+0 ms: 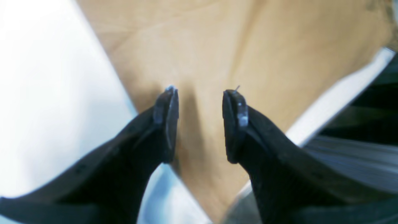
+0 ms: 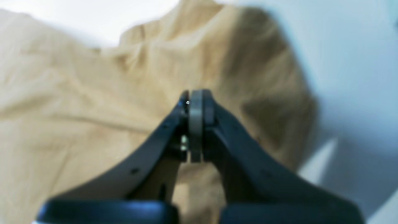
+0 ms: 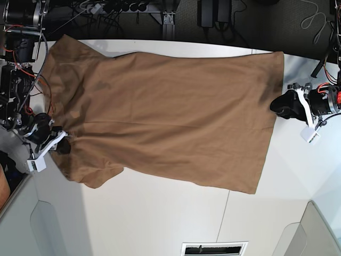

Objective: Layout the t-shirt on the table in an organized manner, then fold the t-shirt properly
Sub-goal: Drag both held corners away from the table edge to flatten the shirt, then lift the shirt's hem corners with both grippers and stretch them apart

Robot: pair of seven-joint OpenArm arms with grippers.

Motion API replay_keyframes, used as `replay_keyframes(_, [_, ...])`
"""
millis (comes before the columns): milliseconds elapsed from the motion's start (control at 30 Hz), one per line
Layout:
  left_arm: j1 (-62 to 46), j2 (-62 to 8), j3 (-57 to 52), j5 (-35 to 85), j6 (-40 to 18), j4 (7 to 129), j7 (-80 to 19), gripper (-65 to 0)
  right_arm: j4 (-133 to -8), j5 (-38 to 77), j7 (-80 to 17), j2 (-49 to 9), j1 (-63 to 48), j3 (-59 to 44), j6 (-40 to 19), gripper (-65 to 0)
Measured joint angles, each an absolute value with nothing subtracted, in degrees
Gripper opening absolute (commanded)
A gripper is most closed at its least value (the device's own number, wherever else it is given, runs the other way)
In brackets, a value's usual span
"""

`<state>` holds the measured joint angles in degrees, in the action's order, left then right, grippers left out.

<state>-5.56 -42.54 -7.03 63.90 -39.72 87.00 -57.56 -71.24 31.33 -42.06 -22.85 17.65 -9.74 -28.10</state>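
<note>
White table (image 3: 160,213) carried the t-shirt (image 3: 165,106) spread flat. Left gripper (image 1: 200,124) stood parted over its hem; right gripper (image 2: 196,124) was pinched closed at its collar end, apparently on no cloth. I judged a stray drag there could rumple it.

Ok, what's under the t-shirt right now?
The white table lies under the spread t-shirt, showing all around it. Whatever part of the table the cloth covers, including any seam there, cannot be seen.

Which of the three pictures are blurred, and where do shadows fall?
Right wrist view: most blurred, the t-shirt smeared. Left wrist view: soft, table washed out, left gripper shadowing the cloth. Base view: sharp, even light, a dark shadow at the hem.
</note>
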Motion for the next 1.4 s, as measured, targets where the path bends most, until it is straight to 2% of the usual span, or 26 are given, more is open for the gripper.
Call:
replay_keyframes(67, [-5.52, -42.54, -7.03, 62.15, -39.72, 87.00, -55.09, -38.7, -71.24, 31.53, -42.06, -21.56, 15.84, -9.74, -28.77, -65.0])
replay_keyframes(200, [-5.58, -42.57, -7.05, 62.02, -39.72, 87.00, -56.16, -38.8, -72.01, 32.14, -43.16, -20.67, 11.92, -9.72, -29.41, -65.0])
replay_keyframes(300, [-6.68, -42.50, -8.25, 68.27, -39.72, 87.05, -58.52, -39.0, -77.93, 32.62, -44.38, -20.93, 8.51, -11.79, -29.80, -65.0])
replay_keyframes(367, [-8.36, -42.52, -10.02, 67.83, -39.75, 87.15, -58.81, -39.0, -83.35, 34.44, -45.67, -21.45, 6.17, -14.20, -30.28, -65.0])
replay_keyframes(567, [-13.17, -42.57, -13.54, 68.88, -39.72, 87.11, -60.07, -39.0, -91.35, 37.91, -48.18, -22.96, -4.84, -22.22, -30.02, -65.0])
replay_keyframes(733, [-20.10, -42.46, -14.61, 69.17, -39.70, 87.09, -58.74, -39.0, -96.97, 44.01, -51.37, -23.73, -15.29, -33.65, -32.49, -65.0])
replay_keyframes(867, [-20.58, -41.43, -17.02, 67.48, -39.68, 87.09, -58.19, -38.9, -99.09, 47.27, -54.46, -23.33, -22.41, -41.74, -33.08, -65.0])
replay_keyframes(900, [-20.45, -41.28, -17.78, 67.53, -39.70, 87.09, -57.98, -38.5, -99.18, 48.01, -54.89, -23.44, -23.86, -43.22, -33.04, -61.3])
replay_keyframes(967, [-20.62, -41.04, -19.35, 67.44, -39.68, 87.09, -58.00, -35.7, -99.29, 48.40, -54.74, -23.68, -27.14, -44.66, -32.64, -44.9])
replay_keyframes(1000, [-20.67, -40.86, -19.99, 67.42, -39.68, 87.09, -58.13, -34.1, -99.33, 48.58, -54.52, -23.66, -28.69, -44.69, -32.53, -39.0])
replay_keyframes(1033, [-20.64, -40.71, -20.49, 67.26, -39.68, 87.09, -58.04, -32.9, -99.26, 48.58, -54.46, -23.59, -30.02, -44.64, -32.60, -35.9])
replay_keyframes(1233, [-20.62, -40.34, -20.75, 64.90, -39.68, 87.09, -56.93, -32.6, -97.82, 49.17, -52.58, -22.87, -29.28, -44.10, -32.58, -35.5])
replay_keyframes(1400, [-20.60, -40.10, -20.75, 64.49, -39.68, 84.05, -55.68, -30.1, -93.21, 49.15, -51.94, -22.68, -26.83, -38.87, -32.60, -35.5])
